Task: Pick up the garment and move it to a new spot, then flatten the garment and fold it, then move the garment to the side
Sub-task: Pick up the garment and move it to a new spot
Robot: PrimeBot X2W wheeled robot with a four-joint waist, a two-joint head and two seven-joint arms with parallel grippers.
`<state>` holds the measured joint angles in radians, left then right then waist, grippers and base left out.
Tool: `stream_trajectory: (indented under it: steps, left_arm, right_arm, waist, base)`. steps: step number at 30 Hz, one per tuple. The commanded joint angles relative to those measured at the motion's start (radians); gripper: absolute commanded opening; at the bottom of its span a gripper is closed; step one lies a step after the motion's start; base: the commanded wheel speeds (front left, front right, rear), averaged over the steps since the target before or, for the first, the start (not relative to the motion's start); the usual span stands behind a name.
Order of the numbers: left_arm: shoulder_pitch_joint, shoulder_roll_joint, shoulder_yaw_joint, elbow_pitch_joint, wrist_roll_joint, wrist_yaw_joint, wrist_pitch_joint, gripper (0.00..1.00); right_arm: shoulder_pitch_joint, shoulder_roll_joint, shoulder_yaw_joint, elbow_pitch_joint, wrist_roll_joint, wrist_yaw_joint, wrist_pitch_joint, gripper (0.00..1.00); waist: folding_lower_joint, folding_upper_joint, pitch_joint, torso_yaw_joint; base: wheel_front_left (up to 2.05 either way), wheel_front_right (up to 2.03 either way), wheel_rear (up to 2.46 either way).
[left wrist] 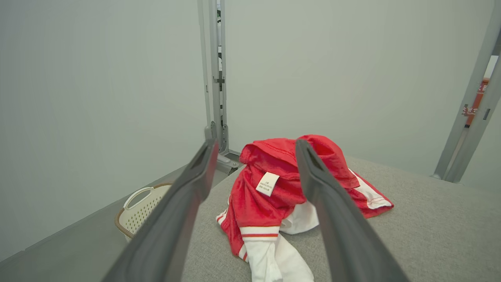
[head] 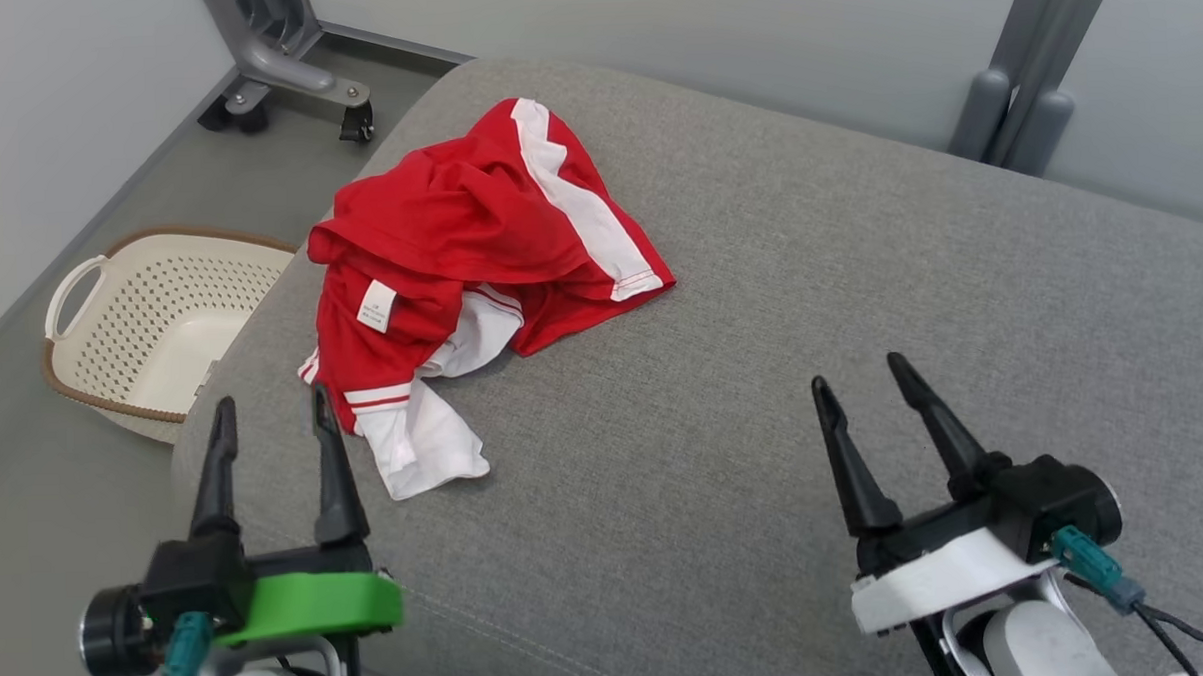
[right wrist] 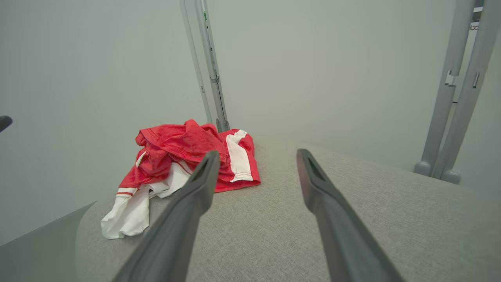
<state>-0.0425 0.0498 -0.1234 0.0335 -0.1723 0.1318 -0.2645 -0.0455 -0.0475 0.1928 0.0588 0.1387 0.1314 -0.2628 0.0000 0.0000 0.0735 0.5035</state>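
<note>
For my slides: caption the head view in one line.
Crumpled red-and-white fabric garment lies on grey upholstered cushion; open left gripper and right gripper poised nearby.

1 garment (head: 458, 233); 1 basket (head: 150, 294); 1 grey cushion (head: 761, 322); 4 dark fingers (head: 337, 487)

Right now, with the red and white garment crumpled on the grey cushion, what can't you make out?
- Garment: head view, its own folds hide its type and underside.
- White label: left wrist view, print too small to read.
- Basket: head view, cushion edge hides its right side.
</note>
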Motion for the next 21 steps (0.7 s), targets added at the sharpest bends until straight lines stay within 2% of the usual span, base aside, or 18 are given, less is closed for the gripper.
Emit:
stream_trajectory:
  steps: [1, 4, 8, 13, 17, 21]
  left_arm:
    - [-0.037, 0.002, 0.026, -0.001, -0.014, -0.016, 0.000, 1.00]
    - [-0.093, 0.007, 0.081, 0.021, -0.012, -0.060, 0.000, 1.00]
    - [-0.199, 0.050, 0.138, 0.081, 0.007, -0.125, 0.000, 1.00]
    - [-0.359, 0.122, 0.136, 0.264, 0.024, -0.203, 0.000, 1.00]
    - [-0.484, 0.178, 0.111, 0.426, 0.030, -0.231, 0.026, 1.00]
    - [-0.594, 0.224, 0.093, 0.598, 0.027, -0.243, 0.118, 1.00]
  right_arm:
    - [-0.028, -0.005, -0.011, -0.010, -0.017, -0.001, -0.003, 1.00]
    - [-0.056, -0.005, -0.024, -0.018, -0.050, -0.001, -0.003, 1.00]
    - [-0.098, -0.006, -0.071, -0.048, -0.085, -0.002, -0.003, 1.00]
    - [-0.130, -0.005, -0.132, -0.077, -0.125, -0.001, -0.003, 1.00]
    - [-0.139, -0.005, -0.143, -0.083, -0.142, -0.001, -0.003, 1.00]
    - [-0.147, -0.004, -0.144, -0.087, -0.148, -0.001, -0.003, 1.00]
  waist:
    - [0.0000, 0.0000, 0.070, -0.049]
    - [0.0000, 0.0000, 0.126, -0.083]
    - [0.0000, 0.0000, 0.210, -0.131]
    - [0.0000, 0.0000, 0.294, -0.178]
    - [0.0000, 0.0000, 0.328, -0.201]
    - [0.0000, 0.0000, 0.351, -0.221]
  base:
    - [0.00, 0.00, 0.00]
    - [0.00, 0.00, 0.00]
    - [0.00, 0.00, 0.00]
    - [0.00, 0.00, 0.00]
    - [0.00, 0.00, 0.00]
    - [0.00, 0.00, 0.00]
